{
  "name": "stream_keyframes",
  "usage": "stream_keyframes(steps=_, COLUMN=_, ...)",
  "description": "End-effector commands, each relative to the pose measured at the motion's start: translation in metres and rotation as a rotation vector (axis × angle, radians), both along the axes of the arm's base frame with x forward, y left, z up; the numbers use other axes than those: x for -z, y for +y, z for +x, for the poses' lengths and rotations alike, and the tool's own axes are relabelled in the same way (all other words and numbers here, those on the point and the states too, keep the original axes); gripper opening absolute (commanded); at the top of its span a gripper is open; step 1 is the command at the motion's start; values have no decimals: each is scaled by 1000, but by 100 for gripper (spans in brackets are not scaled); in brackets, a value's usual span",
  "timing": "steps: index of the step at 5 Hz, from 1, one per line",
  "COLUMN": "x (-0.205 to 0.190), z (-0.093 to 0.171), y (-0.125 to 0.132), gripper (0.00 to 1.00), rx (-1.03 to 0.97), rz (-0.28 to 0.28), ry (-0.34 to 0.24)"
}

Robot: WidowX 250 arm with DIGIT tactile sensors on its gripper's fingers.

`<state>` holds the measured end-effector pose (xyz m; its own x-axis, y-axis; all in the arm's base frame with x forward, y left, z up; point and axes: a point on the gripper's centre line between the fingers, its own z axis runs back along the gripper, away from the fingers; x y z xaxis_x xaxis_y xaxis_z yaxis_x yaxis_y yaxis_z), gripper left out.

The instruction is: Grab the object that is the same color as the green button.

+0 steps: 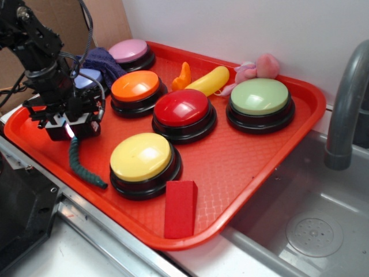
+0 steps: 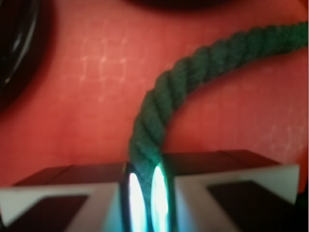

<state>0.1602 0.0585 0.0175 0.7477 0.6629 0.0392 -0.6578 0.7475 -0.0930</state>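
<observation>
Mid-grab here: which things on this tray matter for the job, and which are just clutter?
Job: green rope, clamped by the gripper; green button as color reference.

Clutter: yellow button, red button, orange button, pink button, red block, blue cloth.

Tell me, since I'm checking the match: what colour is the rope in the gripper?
Dark green rope, clearest in the wrist view.

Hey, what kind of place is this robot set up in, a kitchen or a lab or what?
Probably a mock kitchen counter in a lab. A grey faucet stands over a metal sink at the right, while a red tray of dome buttons, one a green button, suggests a test setup.
</observation>
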Motion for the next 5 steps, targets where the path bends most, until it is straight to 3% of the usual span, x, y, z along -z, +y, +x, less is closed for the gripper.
stream_keyframes(steps=1, x=-79, z=28, y=-5, gripper=0, rx=196, rz=142, ry=-38)
stream_keyframes(steps=3, x=-141, z=25, y=-40, gripper=0, rx=522, rz=88, ry=-124)
stream_keyframes(steps=4, x=-157, z=14, y=-52, gripper=0, rx=574, rz=89, ry=-185)
stream_keyframes(steps=5, x=-154, z=11, y=-51, gripper=0, rx=661, rz=98, ry=-129)
